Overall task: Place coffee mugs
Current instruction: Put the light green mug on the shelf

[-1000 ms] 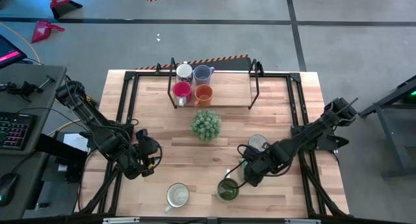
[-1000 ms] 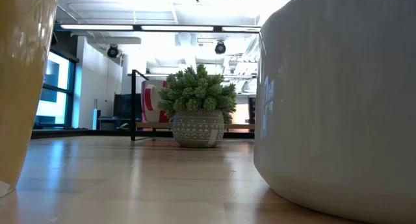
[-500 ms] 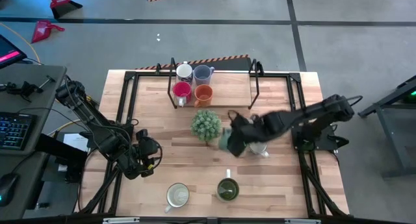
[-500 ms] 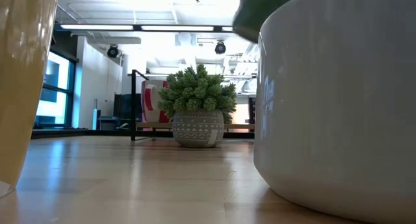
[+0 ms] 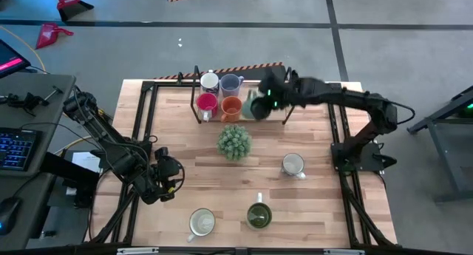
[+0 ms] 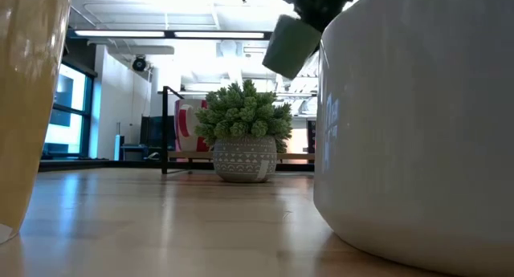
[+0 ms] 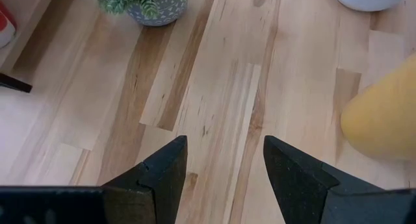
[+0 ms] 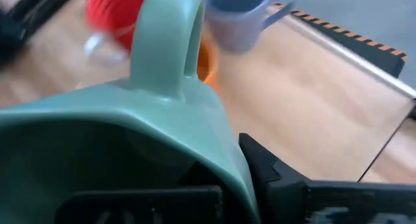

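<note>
- Right gripper point(image 5: 267, 101) clamps a green mug point(image 5: 258, 106) by its rim, carried high at twelve o'clock — clearing the rack point(image 5: 288, 100).
- Left gripper point(image 5: 168, 177), fingers spread and empty, waits at eight o'clock.

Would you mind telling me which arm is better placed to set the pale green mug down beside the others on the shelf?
The right. Its hand already grips the pale green ceramic mug next to the orange mug; the left hand waits open near the table's front-left.

Two dark jointed arms w/ black cables, blunt matte-black fingers point(image 7: 162, 178).
</note>
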You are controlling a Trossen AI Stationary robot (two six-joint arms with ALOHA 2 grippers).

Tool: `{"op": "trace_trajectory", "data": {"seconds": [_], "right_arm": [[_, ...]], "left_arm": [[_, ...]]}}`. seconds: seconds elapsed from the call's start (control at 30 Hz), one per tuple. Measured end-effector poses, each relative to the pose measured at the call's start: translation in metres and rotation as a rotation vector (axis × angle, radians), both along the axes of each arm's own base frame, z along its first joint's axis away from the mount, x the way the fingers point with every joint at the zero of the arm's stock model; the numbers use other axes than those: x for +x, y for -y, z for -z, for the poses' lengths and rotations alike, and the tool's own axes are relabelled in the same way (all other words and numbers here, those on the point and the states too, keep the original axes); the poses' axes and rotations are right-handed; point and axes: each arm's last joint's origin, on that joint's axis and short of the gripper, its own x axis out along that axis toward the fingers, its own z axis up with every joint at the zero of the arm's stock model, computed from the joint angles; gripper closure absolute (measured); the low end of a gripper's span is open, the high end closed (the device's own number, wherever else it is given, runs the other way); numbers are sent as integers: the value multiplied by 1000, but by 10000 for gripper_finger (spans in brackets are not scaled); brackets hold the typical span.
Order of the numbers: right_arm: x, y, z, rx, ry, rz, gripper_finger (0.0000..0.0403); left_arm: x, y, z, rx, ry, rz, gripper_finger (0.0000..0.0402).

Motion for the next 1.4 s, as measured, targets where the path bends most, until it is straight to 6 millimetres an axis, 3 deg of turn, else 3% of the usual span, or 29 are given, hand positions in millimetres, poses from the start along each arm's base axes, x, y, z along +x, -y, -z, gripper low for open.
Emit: {"op": "trace_trajectory", "data": {"seconds": [0.2, 0.4, 0.6, 1.03, 1.27, 1.4], "right_arm": [[-11, 54, 0, -10, 49, 87, 403], [-4, 88, 30, 57, -13, 97, 403], [3, 110, 55, 115, -93, 126, 403], [44, 152, 55, 148, -381, 43, 403], [53, 180, 64, 209, -382, 72, 403], [53, 181, 82, 281, -403, 61, 403]], "left_arm": [[0, 0, 0, 0, 0, 0, 211], [0, 0, 0, 0, 0, -1, 211], [0, 0, 0, 0, 0, -1, 211], [0, 0, 0, -11, 4, -13, 211], [0, 0, 0, -20, 7, -22, 211], [0, 0, 0, -20, 6, -22, 211]]}}
